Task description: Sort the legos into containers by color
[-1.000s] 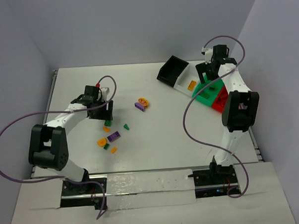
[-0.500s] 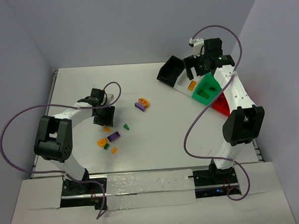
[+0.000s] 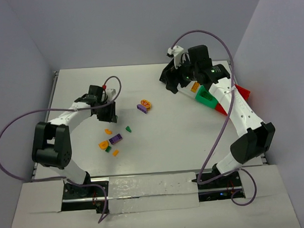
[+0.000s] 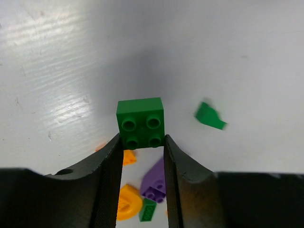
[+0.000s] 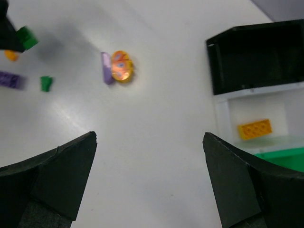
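Note:
My left gripper [image 4: 141,140] is shut on a green four-stud lego [image 4: 140,122], pinched between its fingertips. In the top view this gripper [image 3: 106,115] hangs over the left cluster of legos. Under it lie a purple brick [image 4: 156,183], orange pieces [image 4: 127,202] and a small green piece [image 4: 148,210]; a green wedge [image 4: 210,117] lies to the right. My right gripper [image 5: 149,135] is open and empty over bare table left of the containers. The black bin [image 5: 256,52], the white bin [image 5: 228,118] holding an orange lego [image 5: 255,128], and the green bin [image 5: 285,156] show.
A purple piece [image 3: 140,108] and a round orange piece [image 3: 146,103] lie together mid-table. More loose legos sit near the left arm: green [image 3: 128,129], purple [image 3: 116,139], orange [image 3: 103,144]. The red bin [image 3: 242,92] is partly hidden behind the right arm.
My left gripper has closed onto the green lego. My right arm has swung left from above the bins to over the table beside the black bin, still open.

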You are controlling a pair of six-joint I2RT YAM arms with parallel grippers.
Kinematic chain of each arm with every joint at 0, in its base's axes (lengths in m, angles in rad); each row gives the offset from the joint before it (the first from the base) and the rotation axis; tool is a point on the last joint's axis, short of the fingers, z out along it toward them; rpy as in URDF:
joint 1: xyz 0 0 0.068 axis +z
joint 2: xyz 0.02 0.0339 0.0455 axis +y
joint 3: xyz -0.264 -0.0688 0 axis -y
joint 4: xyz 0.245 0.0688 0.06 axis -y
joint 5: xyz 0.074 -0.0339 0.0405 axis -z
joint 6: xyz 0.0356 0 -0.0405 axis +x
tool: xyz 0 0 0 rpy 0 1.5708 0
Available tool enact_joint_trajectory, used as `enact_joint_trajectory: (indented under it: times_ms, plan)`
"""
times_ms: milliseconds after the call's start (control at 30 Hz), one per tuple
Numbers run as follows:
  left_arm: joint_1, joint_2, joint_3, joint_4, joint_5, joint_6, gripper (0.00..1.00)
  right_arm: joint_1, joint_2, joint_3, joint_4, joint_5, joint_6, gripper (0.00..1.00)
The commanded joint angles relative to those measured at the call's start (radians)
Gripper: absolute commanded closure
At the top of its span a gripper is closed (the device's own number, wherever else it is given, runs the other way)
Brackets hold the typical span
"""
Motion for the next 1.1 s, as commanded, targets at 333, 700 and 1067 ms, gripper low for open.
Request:
enact_joint_trajectory:
  times_ms: [333, 700, 1067]
  plan:
    - [0.046, -0.343, -0.057, 0.519, 1.016, -0.458, 1.0, 0.316, -0.15, -0.127, -0.003, -0.194, -0.14, 0.0]
    - [0.042, -0.365, -0.137, 0.633, 1.113, -0.609, 1.0, 0.413, -0.169, -0.121, 0.021, -0.102, -0.18, 0.0]
    - [0.022, -0.375, -0.179, 0.823, 1.13, -0.829, 1.0, 0.486, -0.064, -0.003, 0.01, -0.201, -0.165, 0.0]
